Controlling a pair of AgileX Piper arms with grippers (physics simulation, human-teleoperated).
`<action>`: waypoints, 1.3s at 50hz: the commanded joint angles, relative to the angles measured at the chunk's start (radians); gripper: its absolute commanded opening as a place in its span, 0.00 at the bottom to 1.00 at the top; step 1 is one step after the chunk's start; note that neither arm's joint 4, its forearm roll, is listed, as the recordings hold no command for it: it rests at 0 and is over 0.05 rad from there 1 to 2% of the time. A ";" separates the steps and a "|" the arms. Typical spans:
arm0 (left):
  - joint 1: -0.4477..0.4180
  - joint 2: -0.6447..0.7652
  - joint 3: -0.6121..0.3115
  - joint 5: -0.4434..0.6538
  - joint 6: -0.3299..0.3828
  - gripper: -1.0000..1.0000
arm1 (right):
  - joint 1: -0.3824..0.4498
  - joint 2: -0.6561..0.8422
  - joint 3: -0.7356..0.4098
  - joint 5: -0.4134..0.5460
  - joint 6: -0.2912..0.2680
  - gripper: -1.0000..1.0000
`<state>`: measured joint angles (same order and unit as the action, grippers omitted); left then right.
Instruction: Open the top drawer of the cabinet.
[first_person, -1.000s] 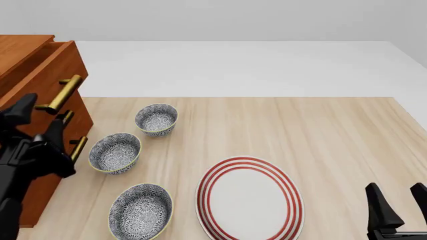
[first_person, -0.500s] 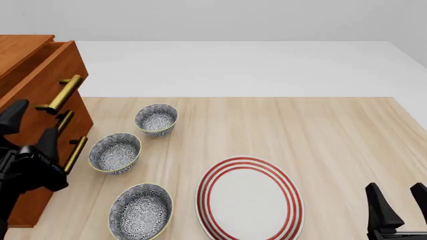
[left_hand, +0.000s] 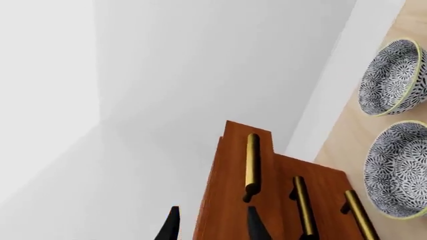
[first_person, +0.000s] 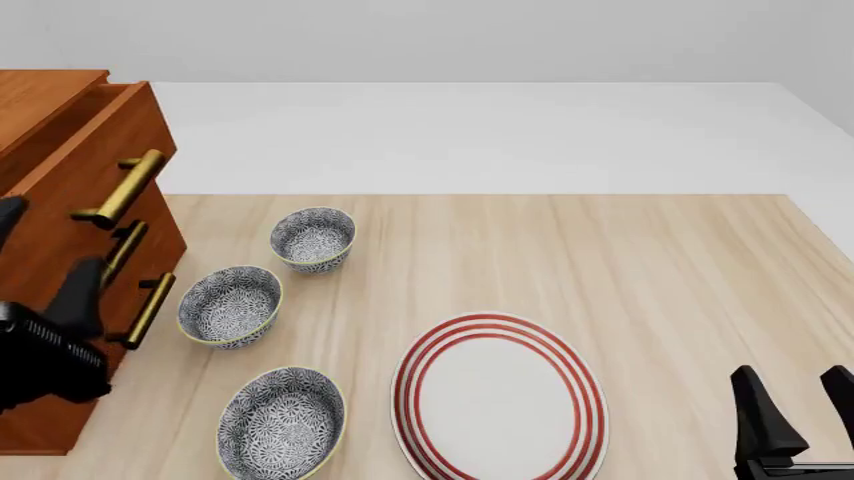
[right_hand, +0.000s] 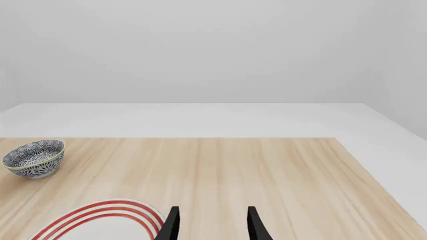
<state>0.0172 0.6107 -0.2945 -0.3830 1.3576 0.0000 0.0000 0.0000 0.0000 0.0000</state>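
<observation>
Top drawer (first_person: 83, 150) of the cabinet (first_person: 54, 300) juts out, its brass handle (first_person: 120, 188) lying up and forward of the nearer left gripper (first_person: 40, 300), fingers apart and empty, handle axis running along the drawer front.

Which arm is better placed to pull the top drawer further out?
Left. The left gripper is open beside the cabinet, near the top drawer's handle; the right gripper is far across the table.
</observation>
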 joint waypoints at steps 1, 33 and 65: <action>-0.041 -0.103 -0.123 0.182 -0.135 1.00 | 0.000 0.000 0.000 0.000 0.000 1.00; -0.005 0.037 -0.796 0.665 -0.817 1.00 | 0.000 0.000 0.000 0.000 0.000 1.00; 0.119 0.340 -1.200 0.990 -1.124 1.00 | 0.000 0.000 0.000 0.000 0.000 1.00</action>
<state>0.1287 0.9039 -1.4004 0.5120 0.2981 0.0000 0.0000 0.0000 0.0000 0.0000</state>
